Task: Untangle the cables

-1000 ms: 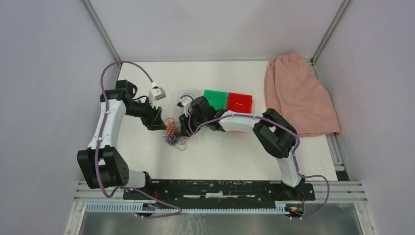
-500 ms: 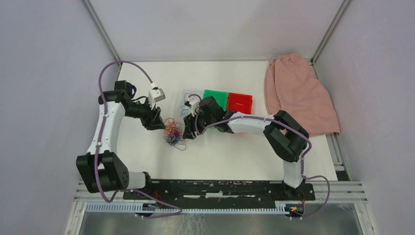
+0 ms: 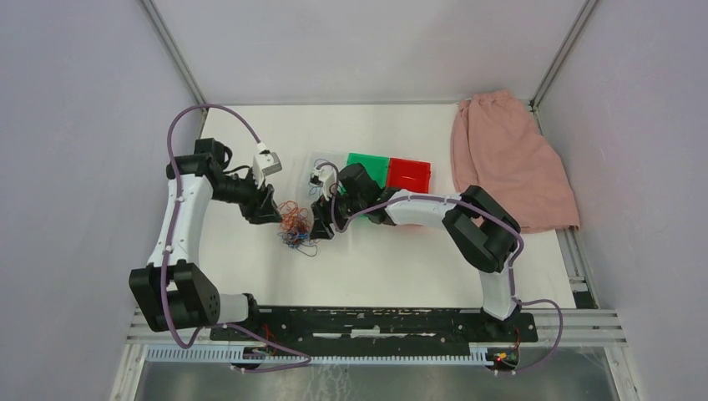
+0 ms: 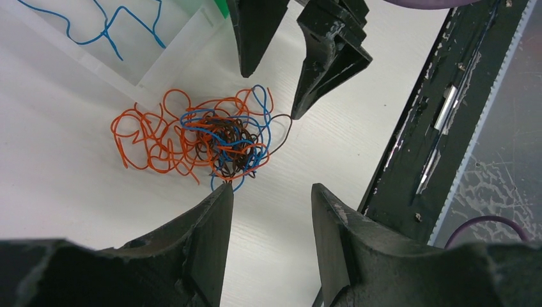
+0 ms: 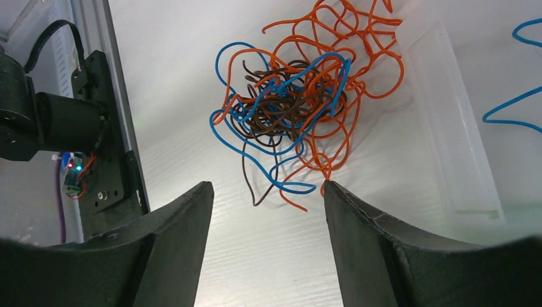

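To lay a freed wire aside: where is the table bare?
Bare: the near strip between the cables and the base rail, and the far strip behind the bins. Crowded: around the cables, between the left arm and right arm.

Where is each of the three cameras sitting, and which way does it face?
Top external: above and behind, looking down on the table; left arm and right arm show.
Left wrist: on that wrist, looks past the left gripper at the cables; right gripper opposite.
Right wrist: on that wrist, looks past its own fingers at the cables.
Shared: both wrist views show the cables and clear bin.
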Robot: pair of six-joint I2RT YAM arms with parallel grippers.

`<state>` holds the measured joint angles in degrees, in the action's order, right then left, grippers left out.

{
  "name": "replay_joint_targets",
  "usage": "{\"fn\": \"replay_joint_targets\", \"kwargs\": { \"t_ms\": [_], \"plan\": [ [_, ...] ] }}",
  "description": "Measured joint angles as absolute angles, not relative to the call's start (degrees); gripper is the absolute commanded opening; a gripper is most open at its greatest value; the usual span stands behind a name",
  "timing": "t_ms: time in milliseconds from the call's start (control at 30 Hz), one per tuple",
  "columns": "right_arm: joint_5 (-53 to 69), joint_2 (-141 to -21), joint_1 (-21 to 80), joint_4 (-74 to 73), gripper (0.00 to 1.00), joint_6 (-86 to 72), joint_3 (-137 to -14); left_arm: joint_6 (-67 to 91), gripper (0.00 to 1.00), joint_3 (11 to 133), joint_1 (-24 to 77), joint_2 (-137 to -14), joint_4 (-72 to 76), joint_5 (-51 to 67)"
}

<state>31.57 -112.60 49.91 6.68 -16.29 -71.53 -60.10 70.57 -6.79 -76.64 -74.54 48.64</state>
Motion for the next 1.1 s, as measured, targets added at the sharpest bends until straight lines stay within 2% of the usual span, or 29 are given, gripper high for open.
{"fn": "replay_joint_targets", "kwargs": {
  "t_ms": [167, 333, 400, 533, 667, 933, 1100],
  "plan": [
    [31.22, -114.61, 50.33, 3.05, 0.66, -10.26, -74.26, -61.23, 0.56, 71.22, -6.79, -76.64, -76.23, 48.71],
    [30.13, -115.48, 50.83, 1.48, 0.58, -5.96, -75.46, -61.93, 0.55, 71.75, -6.79, -76.64, -77.01, 49.28],
    [29.65, -115.72, 51.13, 1.48, 0.48, -4.91, -75.61, -62.33, 0.55, 71.85, -6.79, -76.64, -77.34, 49.65],
    [28.84, -116.68, 52.14, 1.41, 0.21, -3.6, -76.4, -62.7, 0.55, 72.27, -6.79, -76.64, -77.91, 49.69],
    [28.03, -116.73, 53.21, 1.19, 0.01, -3.53, -76.53, -63.61, 0.55, 72.44, -6.79, -76.64, -78.67, 49.71],
    [28.23, -107.66, 53.45, -0.38, 0.0, -8.45, -75.07, -69.71, 0.53, 69.45, -6.79, -72.31, -80.07, 53.3],
    [31.16, -100.27, 53.47, 3.68, 0.0, -13.91, -74.32, -73.76, 0.57, 66.85, -6.11, -66.08, -80.16, 56.12]
  ]
}}
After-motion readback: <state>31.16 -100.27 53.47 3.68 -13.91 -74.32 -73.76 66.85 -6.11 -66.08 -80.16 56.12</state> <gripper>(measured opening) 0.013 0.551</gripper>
